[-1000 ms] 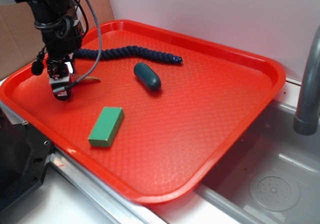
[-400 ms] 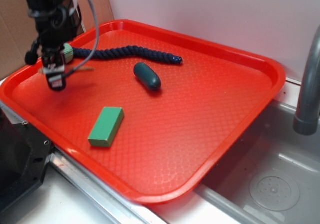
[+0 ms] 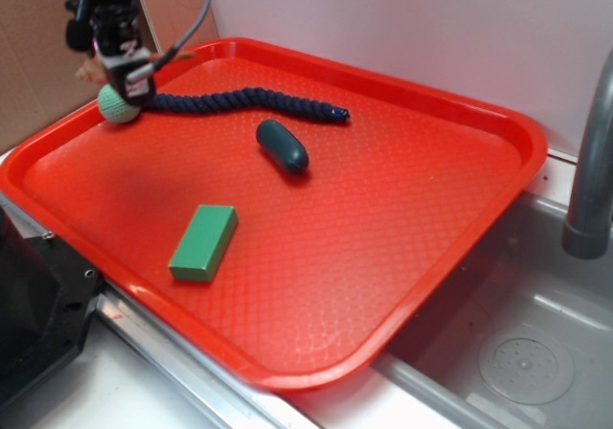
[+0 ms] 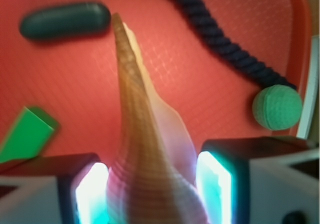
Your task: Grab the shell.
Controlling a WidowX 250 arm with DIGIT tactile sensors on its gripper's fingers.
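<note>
Seen up close from the wrist: the shell (image 4: 145, 154) pinched between the 2 fingers (image 4: 222, 184) of the gripper (image 4: 150, 189), tan and ribbed, thin pointed tail stretching forward over the red tray (image 4: 75, 79). Pressed by a finger on either side of the broad end. Blurred at the near edge.

Barely readable from the exterior: only a small tan-orange sliver of the shell (image 3: 170, 57) poking out beside the gripper (image 3: 129, 65), held up above the tray's (image 3: 383, 218) far left corner. Fingers themselves not separable there. Shown instead: the whole tray, resting partly over a metal sink (image 3: 517, 352), with a grey faucet pipe (image 3: 589, 170) at the right edge.

Counted across both views:
- 1 shell, in the grip, off the tray surface.
- 1 mint-green knitted ball (image 3: 119, 104), joined to 1 dark blue rope (image 3: 244, 101) running toward the tray's middle.
- 1 dark teal capsule-shaped piece (image 3: 282, 146), lying just in front of the rope.
- 1 green block (image 3: 203, 242), flat near the tray's front edge, well apart from the rest.
</note>
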